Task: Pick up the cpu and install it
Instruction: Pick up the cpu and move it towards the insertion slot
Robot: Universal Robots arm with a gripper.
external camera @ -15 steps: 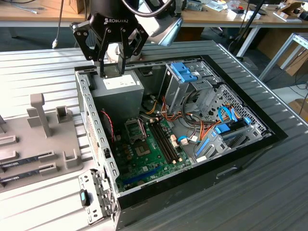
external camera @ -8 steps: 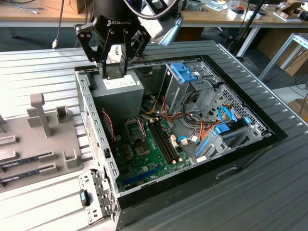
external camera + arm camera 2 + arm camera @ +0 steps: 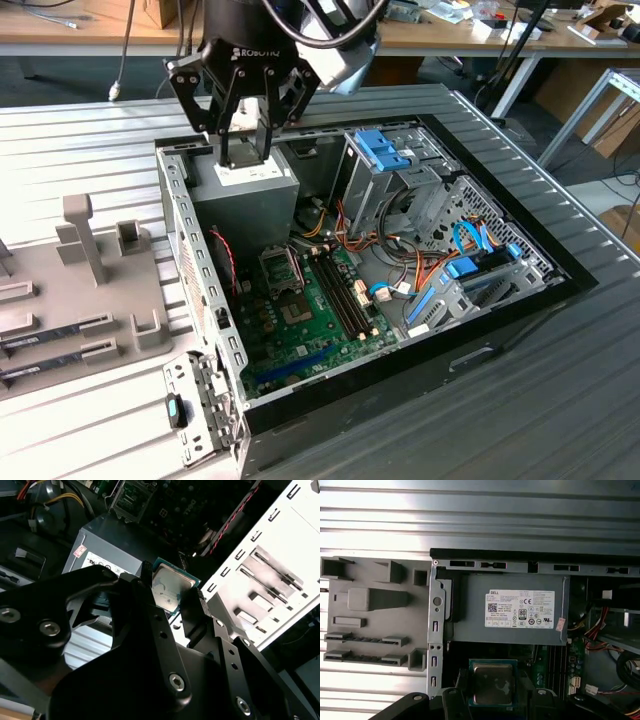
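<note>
My black gripper [image 3: 245, 152] hangs over the back corner of the open computer case [image 3: 560, 270], above the grey power supply [image 3: 250, 195]. It is shut on the cpu [image 3: 170, 587], a silvery square chip with a thin green rim, held by two opposite edges between the fingers [image 3: 146, 572]. In the first wrist view the cpu [image 3: 492, 682] sits level between the fingertips, just past the power supply [image 3: 515, 607]. The square metal-framed socket [image 3: 280, 268] lies on the green motherboard, lower in the case and towards the camera from the gripper; it also shows in the second wrist view as the socket [image 3: 131, 502].
A grey holder tray [image 3: 90, 270] with slots and posts lies outside the case at the exterior view's left, with dark memory sticks [image 3: 50, 335] in it. Inside the case are a drive cage [image 3: 390, 165] with blue clips, loose cables [image 3: 400, 270] and the metal side wall [image 3: 185, 240].
</note>
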